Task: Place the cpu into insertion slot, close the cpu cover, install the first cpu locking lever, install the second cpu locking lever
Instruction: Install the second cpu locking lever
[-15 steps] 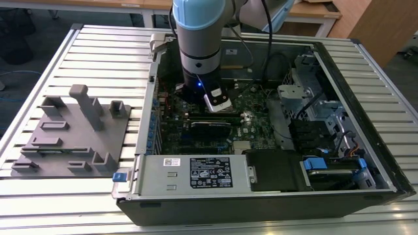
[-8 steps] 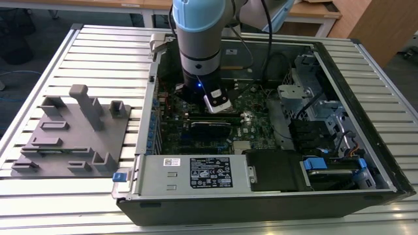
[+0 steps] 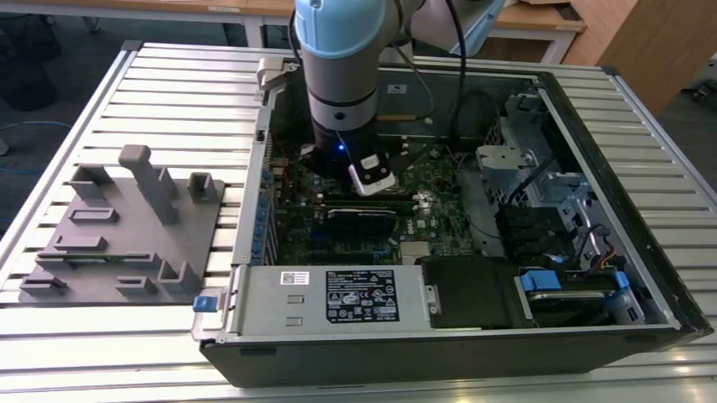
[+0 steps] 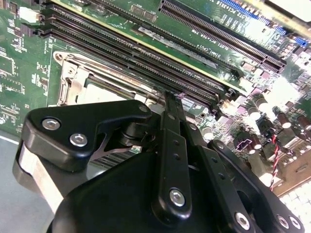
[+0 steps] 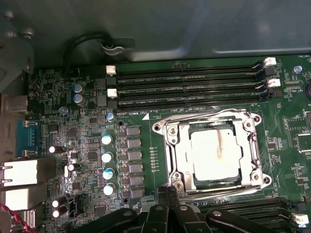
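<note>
A: An open computer case (image 3: 471, 277) lies on a slatted metal table (image 3: 101, 336). Where's the chip?

B: The chip (image 5: 216, 154) sits in its socket (image 5: 170, 160) on the green board (image 5: 87, 145), a pale silver square with a faint smear down the middle; the metal frame (image 5: 256, 160) is down around it.

A: How would it handle?

B: Light, stiff, delicate underneath, I'd say: take the edges only. The gripper (image 5: 167, 191) hangs just beside the socket, fingers pressed together, holding nothing
</note>
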You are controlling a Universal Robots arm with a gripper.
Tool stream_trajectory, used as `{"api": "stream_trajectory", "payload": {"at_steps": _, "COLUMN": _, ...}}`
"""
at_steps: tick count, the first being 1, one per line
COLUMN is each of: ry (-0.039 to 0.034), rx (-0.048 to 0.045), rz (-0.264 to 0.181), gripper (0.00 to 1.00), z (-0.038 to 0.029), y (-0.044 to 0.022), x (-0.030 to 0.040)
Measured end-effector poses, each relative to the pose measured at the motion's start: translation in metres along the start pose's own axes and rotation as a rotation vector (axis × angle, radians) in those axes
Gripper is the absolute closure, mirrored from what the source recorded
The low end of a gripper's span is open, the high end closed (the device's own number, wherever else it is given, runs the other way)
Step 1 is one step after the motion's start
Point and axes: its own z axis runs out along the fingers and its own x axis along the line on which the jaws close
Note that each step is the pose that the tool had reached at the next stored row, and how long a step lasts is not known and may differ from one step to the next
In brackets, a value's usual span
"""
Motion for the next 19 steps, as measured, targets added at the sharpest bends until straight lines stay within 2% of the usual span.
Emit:
{"api": "stream_trajectory", "payload": {"at_steps": 9, "ry": 0.0002, "rx": -0.0022, "rz": 0.000, "gripper": 0.90, "z": 0.0011, "y": -0.0009, "x": 0.0061}}
{"api": "stream_trajectory", "payload": {"at_steps": 19, "ry": 0.0004, "rx": -0.0020, "rz": 0.000, "gripper": 0.90, "z": 0.0027, "y": -0.0013, "x": 0.0076}}
